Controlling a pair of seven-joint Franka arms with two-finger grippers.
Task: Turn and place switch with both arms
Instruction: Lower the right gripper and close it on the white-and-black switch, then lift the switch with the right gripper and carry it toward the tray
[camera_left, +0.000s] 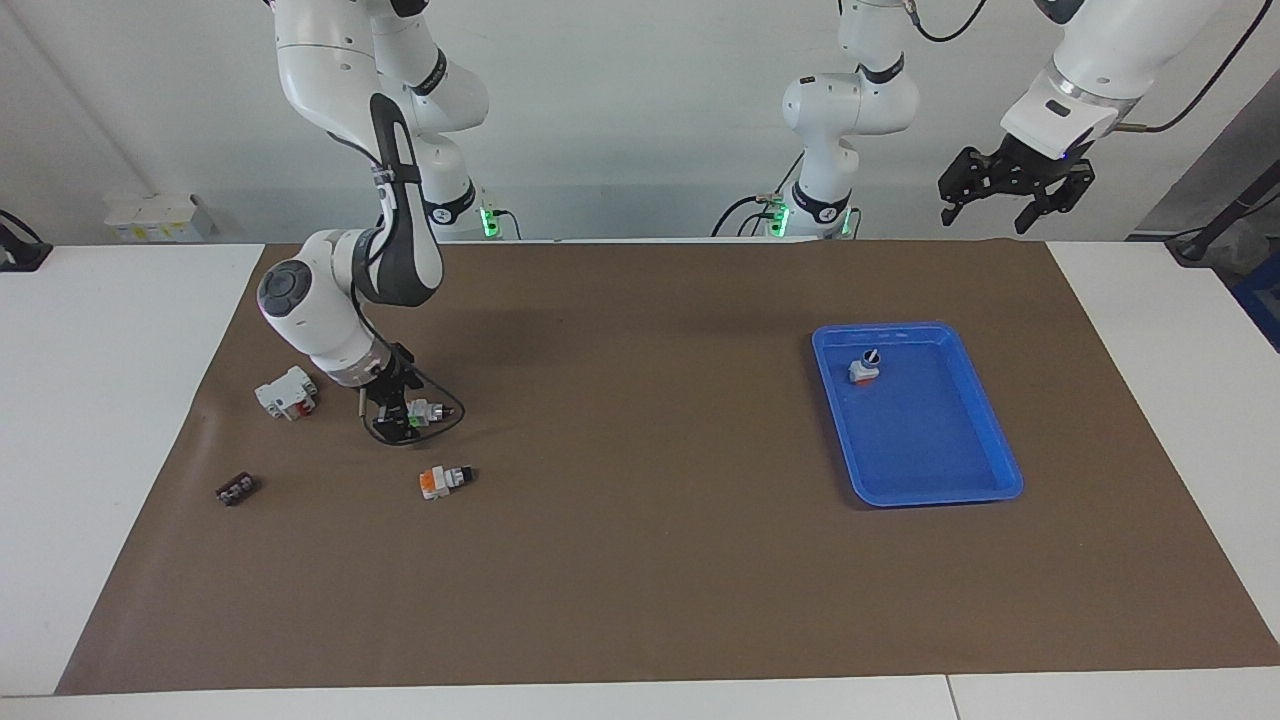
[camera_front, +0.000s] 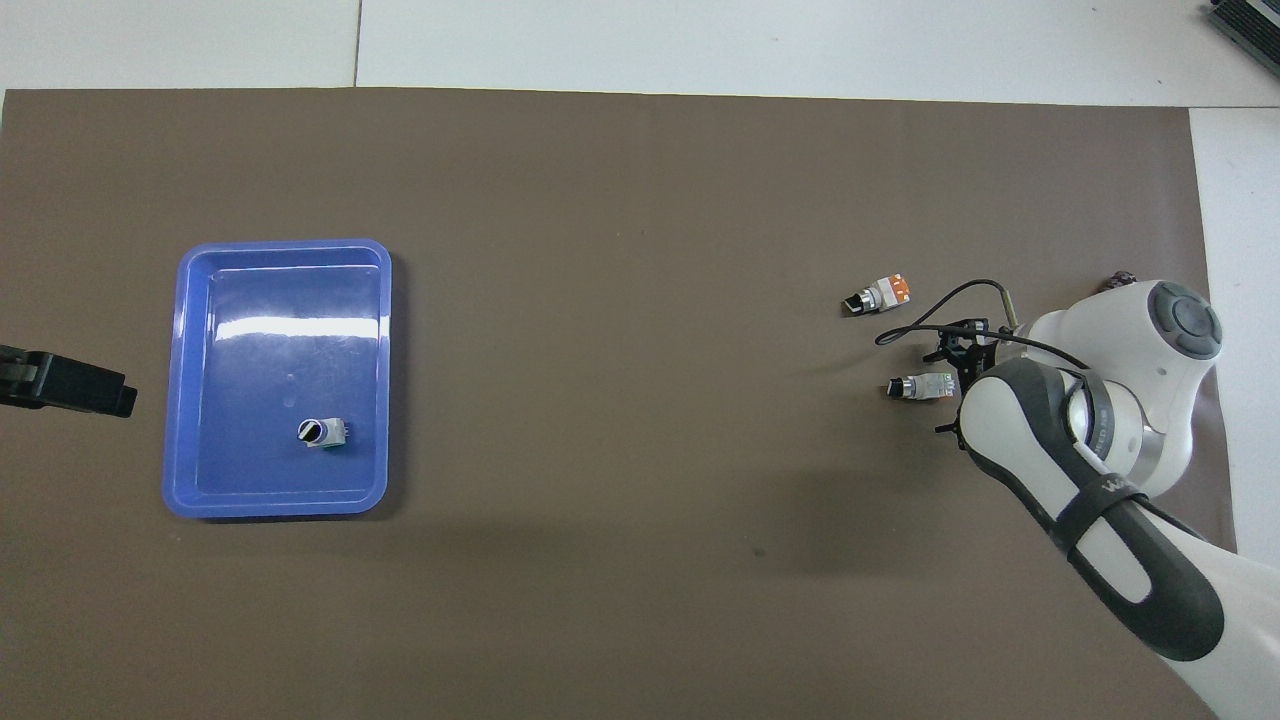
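A: What does the room look like?
B: A pale wall (camera_left: 620, 120) runs along the robots' end; the table (camera_left: 100, 420) is white, with a seam near its edge; a brown mat (camera_left: 640, 560) covers most of it.
A: Anything else?
B: A small white box (camera_left: 150, 215) sits by the wall; light is even.

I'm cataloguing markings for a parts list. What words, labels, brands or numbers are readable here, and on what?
Nothing can be read for certain.
Right arm's dark sleeve: white lettering, too blurred to read.
Green-based switch, orange-based switch, switch in the blue tray, white block: no legible marking.
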